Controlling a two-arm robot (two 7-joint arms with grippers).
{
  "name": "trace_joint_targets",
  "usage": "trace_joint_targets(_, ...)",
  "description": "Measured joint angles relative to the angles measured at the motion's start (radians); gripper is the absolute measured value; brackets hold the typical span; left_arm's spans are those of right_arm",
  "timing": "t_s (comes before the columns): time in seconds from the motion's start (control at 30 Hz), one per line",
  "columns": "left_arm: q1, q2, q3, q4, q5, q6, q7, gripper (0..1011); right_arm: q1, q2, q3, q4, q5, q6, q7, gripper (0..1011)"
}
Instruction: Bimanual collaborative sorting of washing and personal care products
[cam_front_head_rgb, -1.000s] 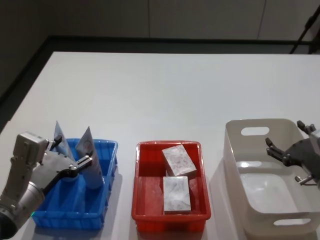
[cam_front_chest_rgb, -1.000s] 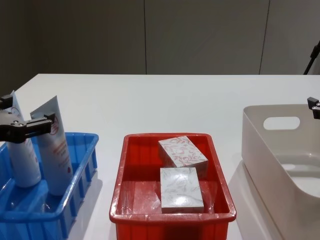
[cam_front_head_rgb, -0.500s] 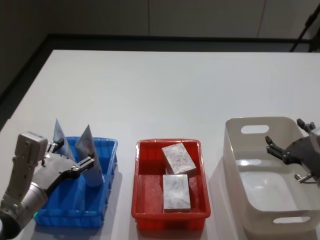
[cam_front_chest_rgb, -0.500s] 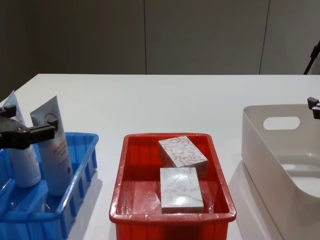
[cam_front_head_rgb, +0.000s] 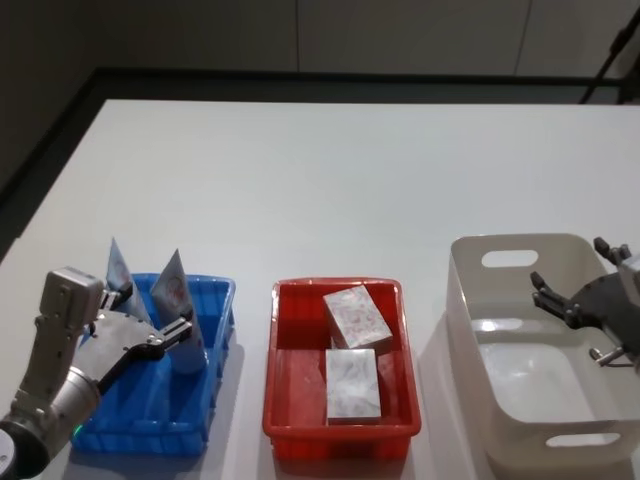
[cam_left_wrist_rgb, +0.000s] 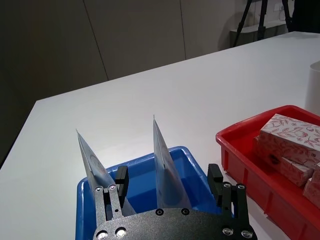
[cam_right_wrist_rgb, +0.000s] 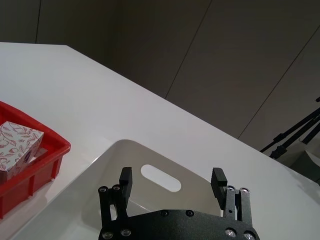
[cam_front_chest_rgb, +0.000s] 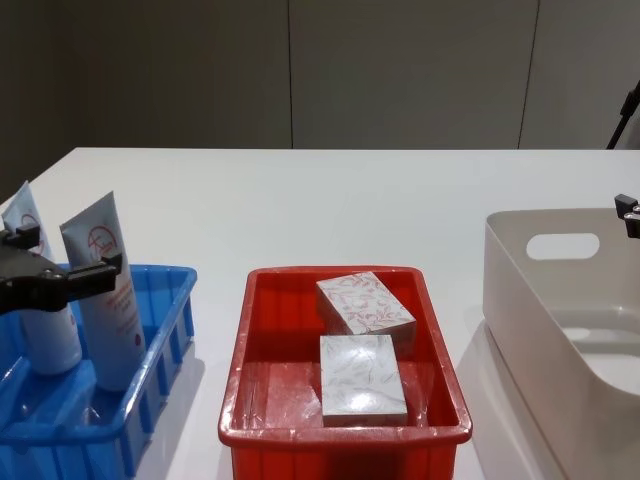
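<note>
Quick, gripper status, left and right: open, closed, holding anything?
Left gripper: open, empty, straddling a tube in the blue bin.
Right gripper: open, empty, over the white bin.

A pale-blue squeeze tube (cam_front_chest_rgb: 110, 320) is standing upright in the blue crate (cam_front_chest_rgb: 165, 270) at the table's left front, crimped end up and tilting a little to the left. It is showing a red circled logo near the top and red print down its face. A second, similar tube (cam_front_chest_rgb: 50, 335) is standing just beside it on the left, slightly farther back, apparently resting on a white cap. Their tops are staying apart.
</note>
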Motion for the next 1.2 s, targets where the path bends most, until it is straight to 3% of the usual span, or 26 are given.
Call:
trace_joint_targets(0.7, -0.077, -0.068, -0.008, 0.109, 0.039, -0.007, -0.048, 1002, 0.000, 0.000, 0.000, 0.000, 0.000, 0.000, 0.000, 1001)
trace_joint_targets(1.2, -0.152, -0.118, -0.006, 0.225, 0.088, -0.024, -0.070, 1001, 0.000, 0.000, 0.000, 0.000, 0.000, 0.000, 0.000, 1001)
